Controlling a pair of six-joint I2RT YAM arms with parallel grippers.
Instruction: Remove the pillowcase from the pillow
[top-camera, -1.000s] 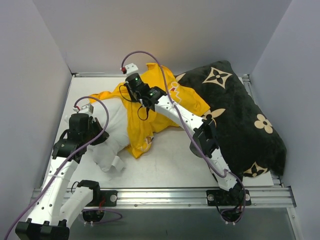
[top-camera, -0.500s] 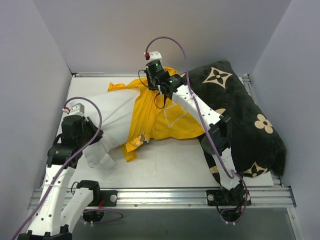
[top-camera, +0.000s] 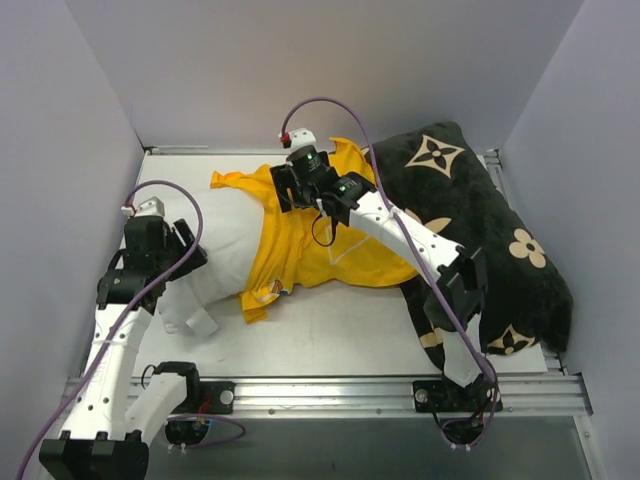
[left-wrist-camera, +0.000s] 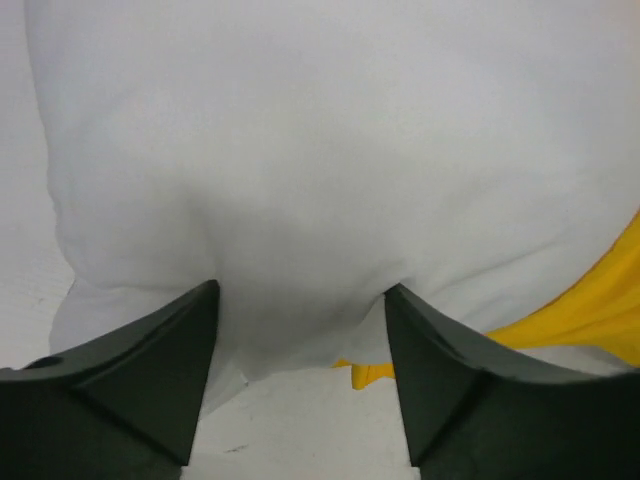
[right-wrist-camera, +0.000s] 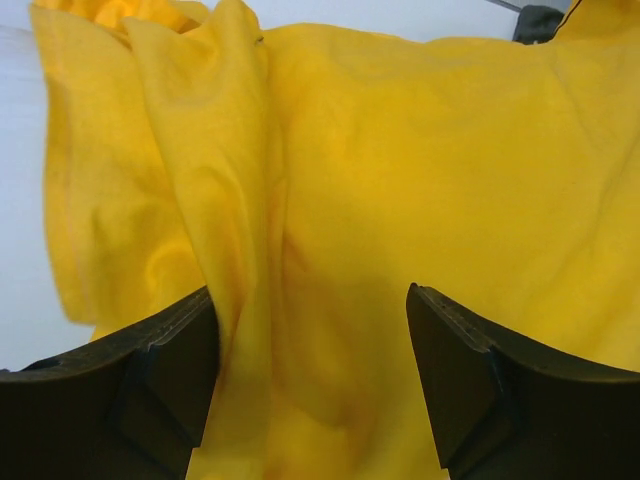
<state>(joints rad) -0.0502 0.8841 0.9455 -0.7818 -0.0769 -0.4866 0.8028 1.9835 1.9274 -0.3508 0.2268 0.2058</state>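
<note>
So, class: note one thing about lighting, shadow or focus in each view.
Top external: sharp and evenly lit. Left wrist: the pillow looks nearly featureless, with grey shadow between the left tool's fingers. Right wrist: the pillowcase is soft-focused, its folds shaded.

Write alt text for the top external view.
A white pillow lies partly out of a yellow pillowcase, its bare end at the open left fingers. The open right fingers sit over the yellow fabric. A black flowered pillow lies alongside.

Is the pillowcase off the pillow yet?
Partly on. The pillow's left end lies bare and white, while the yellow pillowcase covers its right end in the top view.
</note>
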